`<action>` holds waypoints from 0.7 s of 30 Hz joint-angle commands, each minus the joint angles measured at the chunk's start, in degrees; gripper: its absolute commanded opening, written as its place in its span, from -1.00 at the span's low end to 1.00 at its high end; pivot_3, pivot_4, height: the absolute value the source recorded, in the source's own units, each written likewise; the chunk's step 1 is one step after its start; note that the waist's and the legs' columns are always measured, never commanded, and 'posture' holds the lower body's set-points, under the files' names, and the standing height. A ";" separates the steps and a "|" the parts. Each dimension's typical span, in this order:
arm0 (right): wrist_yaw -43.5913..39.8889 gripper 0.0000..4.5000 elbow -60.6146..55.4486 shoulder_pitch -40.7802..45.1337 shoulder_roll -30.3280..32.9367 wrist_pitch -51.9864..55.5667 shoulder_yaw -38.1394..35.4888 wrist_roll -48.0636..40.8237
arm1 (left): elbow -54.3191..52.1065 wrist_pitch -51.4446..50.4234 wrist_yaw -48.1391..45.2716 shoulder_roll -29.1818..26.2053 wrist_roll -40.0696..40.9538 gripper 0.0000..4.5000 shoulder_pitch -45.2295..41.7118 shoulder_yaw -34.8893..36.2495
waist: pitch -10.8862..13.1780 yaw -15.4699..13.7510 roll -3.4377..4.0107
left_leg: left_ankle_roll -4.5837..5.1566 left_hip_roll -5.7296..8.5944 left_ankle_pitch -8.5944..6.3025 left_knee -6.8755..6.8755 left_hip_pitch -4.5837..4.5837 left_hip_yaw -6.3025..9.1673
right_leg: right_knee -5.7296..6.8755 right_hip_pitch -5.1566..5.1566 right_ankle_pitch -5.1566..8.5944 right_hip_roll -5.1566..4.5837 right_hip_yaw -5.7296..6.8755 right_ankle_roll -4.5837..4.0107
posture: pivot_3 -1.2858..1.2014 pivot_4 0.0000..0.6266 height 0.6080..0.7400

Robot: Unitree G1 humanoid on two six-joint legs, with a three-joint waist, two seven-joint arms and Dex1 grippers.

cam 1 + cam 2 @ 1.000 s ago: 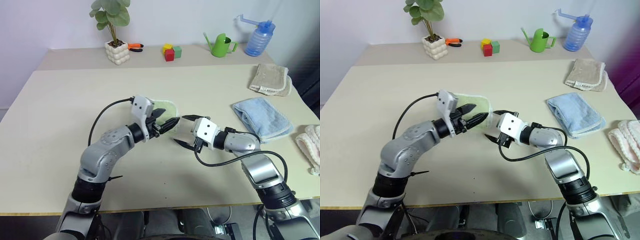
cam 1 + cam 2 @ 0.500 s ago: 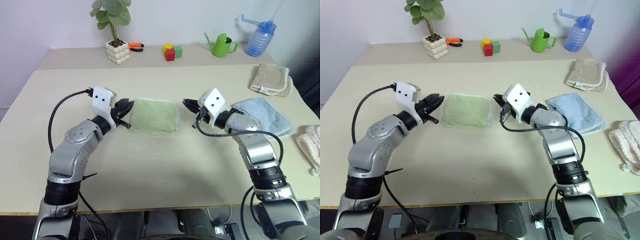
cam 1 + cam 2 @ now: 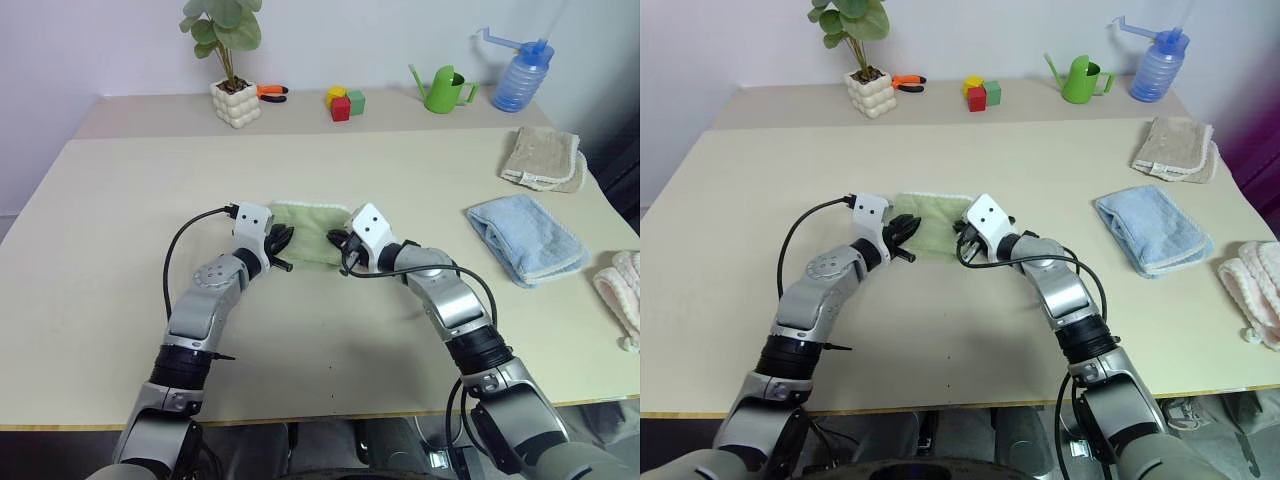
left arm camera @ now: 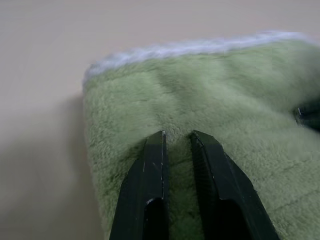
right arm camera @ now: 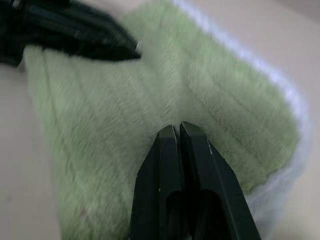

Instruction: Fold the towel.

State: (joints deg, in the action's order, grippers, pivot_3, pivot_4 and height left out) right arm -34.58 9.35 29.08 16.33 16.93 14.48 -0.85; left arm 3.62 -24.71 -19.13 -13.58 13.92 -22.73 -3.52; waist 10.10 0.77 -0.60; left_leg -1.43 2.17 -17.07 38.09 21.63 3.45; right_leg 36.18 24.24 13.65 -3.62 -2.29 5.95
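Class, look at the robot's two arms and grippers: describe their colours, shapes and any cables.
Both arms are silver-grey metal with black joint rings. Each wrist carries a white boxy housing, with a looping black cable. The left gripper and right gripper each have two slim, tapered black fingers.

Lighting bright, even and diffuse from overhead. Shadows soft and faint beneath the arms on the table (image 3: 120, 200). No glare noted. Wrist views soft: towel (image 5: 125, 125) pile blurred near the lens, far edges out of focus.
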 commanded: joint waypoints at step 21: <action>-1.45 0.98 -18.58 -3.35 5.49 14.50 -10.61 -11.12 | -12.13 1.50 -3.58 -7.79 7.37 -0.66 11.06 15.57 | -0.01 -0.22 0.01 | 0.01 -0.01 -0.01 0.01 0.16 0.02 | 0.02 0.14 0.00 -0.04 0.02 0.00 | 0.03 -0.52 0.80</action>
State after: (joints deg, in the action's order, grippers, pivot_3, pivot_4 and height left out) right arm -35.87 -5.30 25.96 21.32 32.23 4.01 -11.50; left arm -7.84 -20.91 -23.13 -22.02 18.06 -10.62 9.99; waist 10.10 0.55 -0.59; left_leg -1.42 2.17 -17.08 38.11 21.80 3.47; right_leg 36.20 24.38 13.65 -3.68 -2.27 5.94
